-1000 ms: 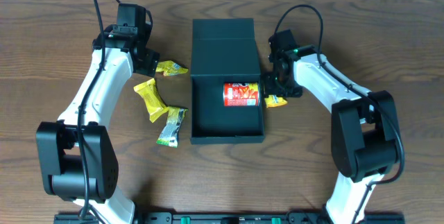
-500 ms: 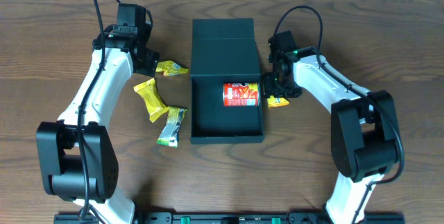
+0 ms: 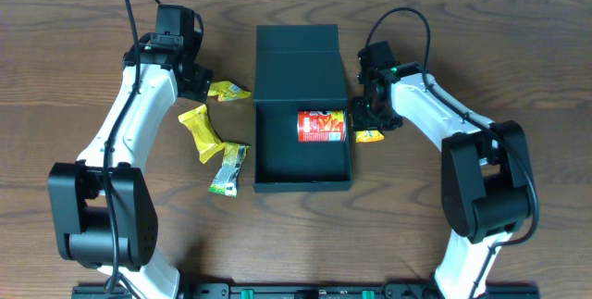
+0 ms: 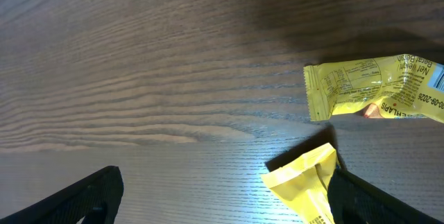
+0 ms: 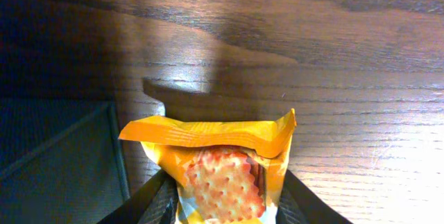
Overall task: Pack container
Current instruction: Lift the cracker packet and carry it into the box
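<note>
The right claw [image 5: 225,182] is clenched on an orange cracker packet [image 5: 223,172], one finger [image 5: 149,200] against the wrapper's left side and the other against its right. The packet's crimped top edge stands up ahead of the fingers and a round cracker is printed on its front. From overhead this claw [image 3: 370,121] and the packet [image 3: 368,135] sit just right of the container [image 3: 302,186], close to its right wall.

The container lies in the middle of the tabletop [image 3: 518,49], open, with its lid flap [image 3: 298,58] folded back on the far side. A red chip can [image 3: 321,126] lies on its side inside, against the right wall in the far half of the box; the rest of the floor is bare.

The left claw [image 4: 222,182] is released, with its fingers [image 4: 90,196] spread wide just above the wood. Overhead it [image 3: 199,84] hangs left of the container, just beside a small yellow packet [image 3: 228,91]. Nearer lie a longer yellow packet [image 3: 202,130] and a green and silver packet [image 3: 228,168], both on the tabletop left of the box.
</note>
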{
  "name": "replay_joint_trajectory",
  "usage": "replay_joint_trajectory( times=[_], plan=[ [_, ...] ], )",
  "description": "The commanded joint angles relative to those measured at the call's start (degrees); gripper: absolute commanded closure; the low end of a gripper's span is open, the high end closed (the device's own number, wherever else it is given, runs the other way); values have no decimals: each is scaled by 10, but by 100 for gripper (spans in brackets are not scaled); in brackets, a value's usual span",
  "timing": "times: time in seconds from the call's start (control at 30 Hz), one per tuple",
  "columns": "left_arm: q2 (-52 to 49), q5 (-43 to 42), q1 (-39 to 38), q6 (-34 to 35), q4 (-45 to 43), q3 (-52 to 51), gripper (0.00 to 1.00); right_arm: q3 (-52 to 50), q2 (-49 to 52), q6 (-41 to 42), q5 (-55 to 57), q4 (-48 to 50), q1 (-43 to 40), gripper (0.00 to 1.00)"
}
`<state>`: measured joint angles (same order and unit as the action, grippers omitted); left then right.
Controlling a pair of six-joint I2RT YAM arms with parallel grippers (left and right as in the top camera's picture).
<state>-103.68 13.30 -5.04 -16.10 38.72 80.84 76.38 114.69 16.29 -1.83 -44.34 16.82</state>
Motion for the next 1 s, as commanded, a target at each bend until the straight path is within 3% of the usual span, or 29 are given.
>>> replay_joint_trajectory(
  times=[0.0,0.6,0.97],
  plan=[
    [-6,2,0,13,-2,14,5,10,0,3,-12,-4,-2,60],
    [-6,2,0,16,-5,14,5,153,-1,-1,-17,-123,-2,66],
    [-6,2,0,24,-13,14,5,240,-10,-1,-57,-214,38,64]
  ],
)
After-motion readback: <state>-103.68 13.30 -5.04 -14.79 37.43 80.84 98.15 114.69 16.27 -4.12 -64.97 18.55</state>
